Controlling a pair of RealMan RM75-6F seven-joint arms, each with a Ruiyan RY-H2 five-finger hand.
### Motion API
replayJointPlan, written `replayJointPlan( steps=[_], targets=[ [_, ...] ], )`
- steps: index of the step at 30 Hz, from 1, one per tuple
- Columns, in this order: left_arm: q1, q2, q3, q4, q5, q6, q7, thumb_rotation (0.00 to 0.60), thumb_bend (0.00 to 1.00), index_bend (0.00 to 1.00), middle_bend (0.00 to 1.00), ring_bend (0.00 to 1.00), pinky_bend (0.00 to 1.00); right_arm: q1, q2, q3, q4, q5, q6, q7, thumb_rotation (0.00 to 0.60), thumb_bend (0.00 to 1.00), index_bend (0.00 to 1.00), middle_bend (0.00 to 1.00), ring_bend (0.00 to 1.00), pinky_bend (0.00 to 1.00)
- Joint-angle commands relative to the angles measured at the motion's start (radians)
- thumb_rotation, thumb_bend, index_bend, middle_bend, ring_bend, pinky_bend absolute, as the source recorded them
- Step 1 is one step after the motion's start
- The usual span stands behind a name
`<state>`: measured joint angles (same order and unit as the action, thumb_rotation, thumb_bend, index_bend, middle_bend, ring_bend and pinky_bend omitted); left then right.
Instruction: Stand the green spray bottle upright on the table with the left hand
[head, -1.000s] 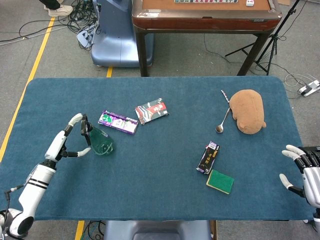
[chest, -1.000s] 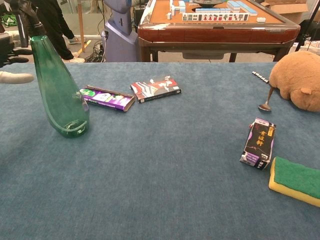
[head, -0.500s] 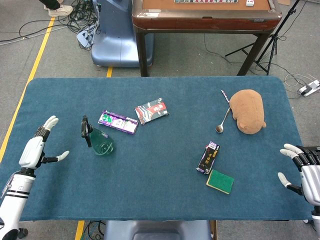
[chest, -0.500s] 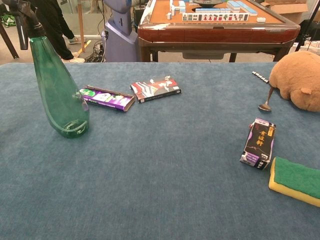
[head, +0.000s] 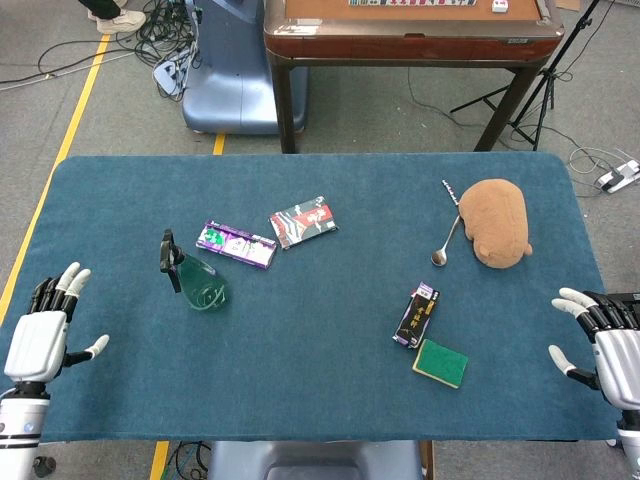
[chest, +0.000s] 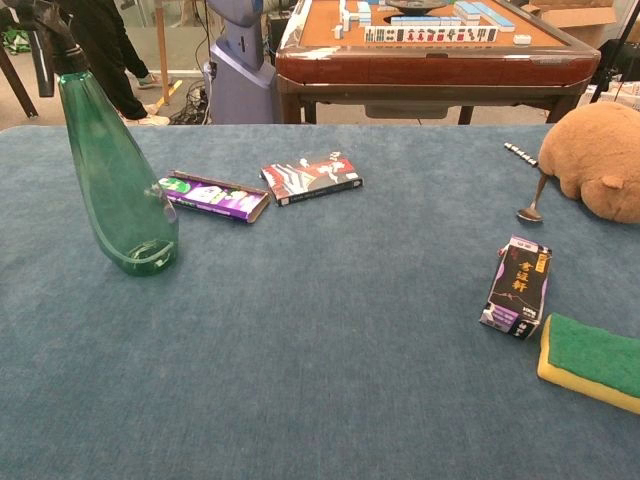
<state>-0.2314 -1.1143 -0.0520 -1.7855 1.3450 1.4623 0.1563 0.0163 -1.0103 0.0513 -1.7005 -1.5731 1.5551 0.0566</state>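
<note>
The green spray bottle (head: 200, 284) (chest: 115, 180) stands upright on the blue table, left of centre, with its black trigger head on top. Nothing touches it. My left hand (head: 40, 335) hovers near the table's front left corner, well left of the bottle, fingers spread and empty. My right hand (head: 605, 340) sits at the front right edge, fingers apart and empty. Neither hand shows in the chest view.
A purple box (head: 236, 244) and a red-black packet (head: 303, 221) lie just behind the bottle. A black box (head: 416, 314), a green-yellow sponge (head: 440, 362), a spoon (head: 445, 243) and a brown plush toy (head: 497, 221) occupy the right half. A wooden table (head: 410, 30) stands beyond.
My left hand let go of the bottle and drew back left and toward the front corner. The bottle stays upright in place. The right hand barely moved.
</note>
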Motion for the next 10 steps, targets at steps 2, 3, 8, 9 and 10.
replayJointPlan(
  steps=[2, 3, 8, 9, 10],
  targets=[
    [0.036, -0.003, 0.029, -0.028, 0.057, 0.052, 0.065, 0.6, 0.22, 0.04, 0.0, 0.0, 0.0, -0.004, -0.008, -0.006, 0.011, -0.002, 0.003, 0.008, 0.6, 0.25, 0.29, 0.24, 0.15, 0.18],
    [0.043, -0.007, 0.033, -0.029, 0.066, 0.061, 0.075, 0.6, 0.22, 0.04, 0.0, 0.0, 0.0, -0.004, -0.01, -0.007, 0.013, -0.003, 0.002, 0.01, 0.6, 0.25, 0.29, 0.24, 0.15, 0.18],
    [0.072, -0.032, 0.05, -0.028, 0.1, 0.09, 0.118, 0.6, 0.22, 0.04, 0.0, 0.0, 0.0, -0.003, -0.021, -0.013, 0.025, 0.001, -0.01, 0.031, 0.6, 0.25, 0.29, 0.24, 0.15, 0.18],
    [0.076, -0.036, 0.052, -0.031, 0.103, 0.091, 0.127, 0.6, 0.22, 0.04, 0.0, 0.0, 0.0, -0.002, -0.023, -0.014, 0.028, 0.001, -0.011, 0.034, 0.6, 0.25, 0.29, 0.24, 0.15, 0.18],
    [0.078, -0.037, 0.053, -0.033, 0.105, 0.092, 0.129, 0.6, 0.22, 0.04, 0.0, 0.0, 0.0, -0.002, -0.024, -0.015, 0.029, 0.0, -0.012, 0.035, 0.6, 0.25, 0.29, 0.24, 0.15, 0.19]
  ],
)
